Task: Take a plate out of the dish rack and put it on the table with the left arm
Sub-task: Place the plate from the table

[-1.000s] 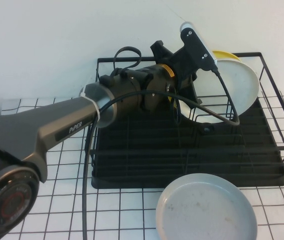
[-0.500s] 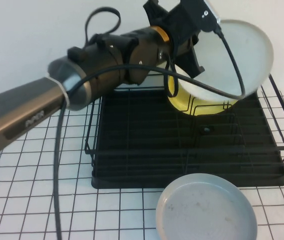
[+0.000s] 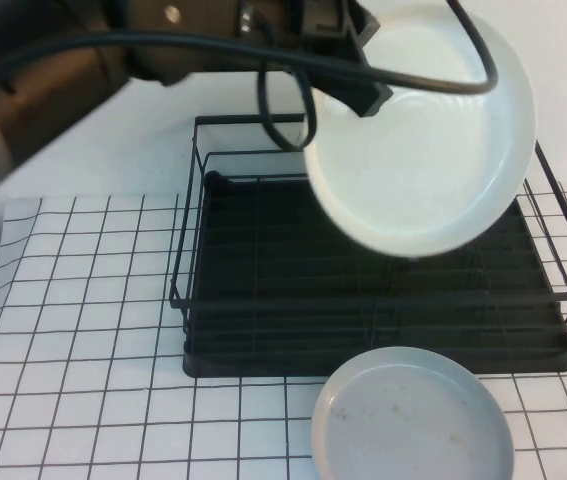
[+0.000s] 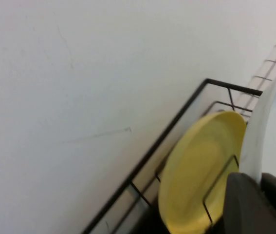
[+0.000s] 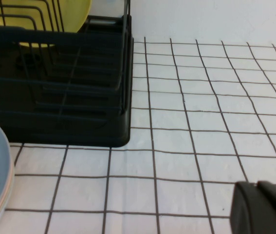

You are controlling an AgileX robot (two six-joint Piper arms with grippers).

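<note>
- The left arm [image 3: 93, 60] is reaching across the upper part of the high view, blurred and dark, with a black cable looping off it above the dish rack [image 3: 263, 310].
- The left gripper [image 3: 348, 45] is sitting at the upper-left rim of the plate [image 3: 428, 130], its fingers pinched together on that rim; in the left wrist view one dark finger [image 4: 247, 207] is pressing against the plate's white edge [image 4: 254, 141].
- The plate is hanging in the air above the dish rack's back half, clear of the wire dividers, tilted with its glossy hollow face turned toward the high camera.
- The dish rack is standing on the table [image 3: 73, 300], its black tray base and upright wires showing below the lifted plate.
- A yellow plate [image 4: 201, 170] is standing upright in the dish rack's back slots, just beside the held plate in the left wrist view; the high view is hiding it behind the white one.
- A pale grey speckled plate [image 3: 411, 415] is lying flat on the table, just in front of the dish rack's front edge.
- The right gripper [image 5: 263, 207] is showing only as a dark tip low over the table, off the dish rack's front corner; I cannot tell how its fingers are set.
</note>
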